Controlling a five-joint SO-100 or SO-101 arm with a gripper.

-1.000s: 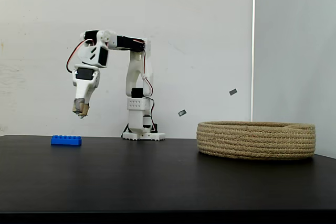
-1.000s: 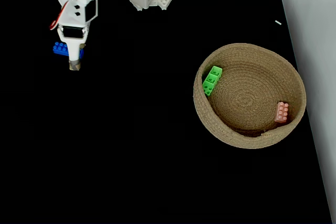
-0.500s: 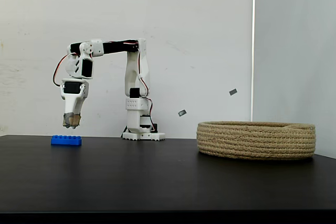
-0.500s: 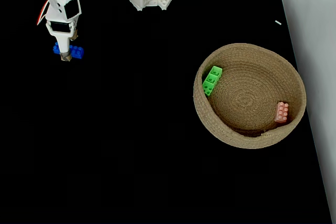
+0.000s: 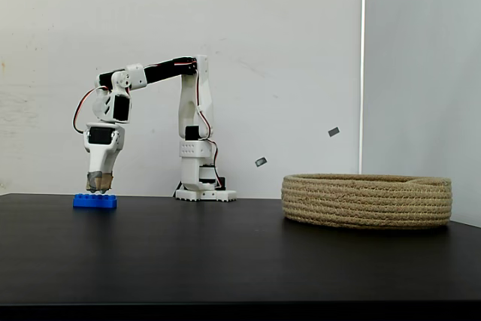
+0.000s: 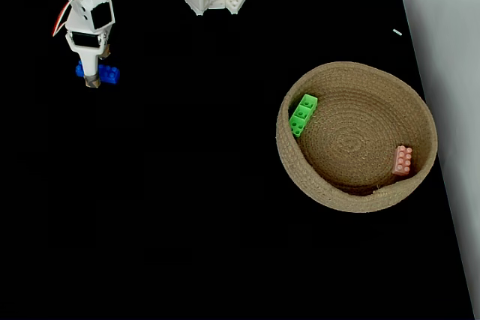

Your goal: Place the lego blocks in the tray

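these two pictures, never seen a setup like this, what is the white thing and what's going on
The white thing is a small robot arm bolted to a black table. One fixed view looks from the side at table height; the other looks down from above. Its two-finger gripper hangs just over a blue lego block lying on the table; the fingers are partly open, and nothing is lifted. To the right in both fixed views sits a round rope tray, with a green block and a pink block inside.
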